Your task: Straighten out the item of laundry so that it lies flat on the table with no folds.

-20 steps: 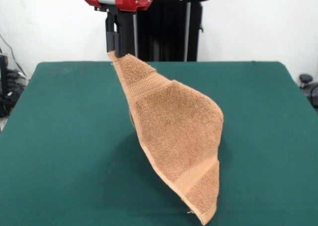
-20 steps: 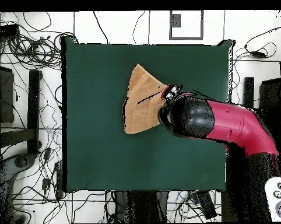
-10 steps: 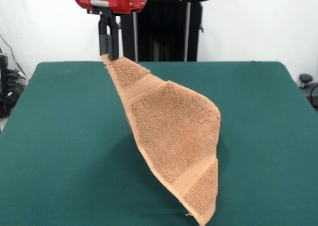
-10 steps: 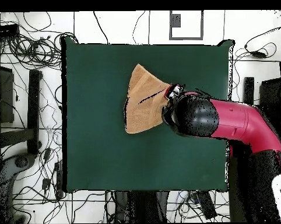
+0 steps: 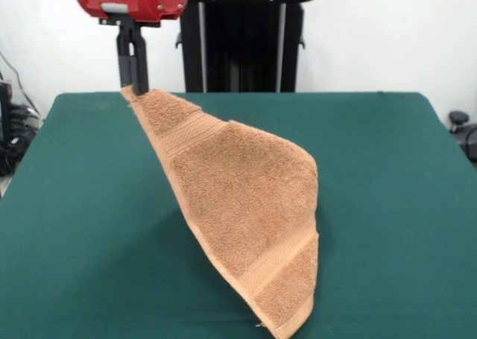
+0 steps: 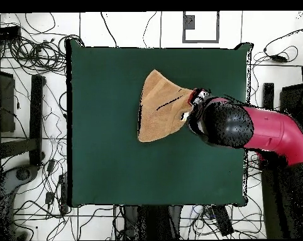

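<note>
Wall (image 5: pixel 387 33): plain white, behind the far table edge. Floor (image 6: pixel 148 28): pale, marked with dark lines; a dark square outline (image 6: pixel 201 26) lies on it. Cables (image 6: pixel 25 44): black, tangled, spread across the floor on several sides of the table.

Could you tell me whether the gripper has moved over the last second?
Yes. In the front view the gripper, shut on the towel corner, has shifted left, away from the black pedestal, dragging the towel along.
</note>
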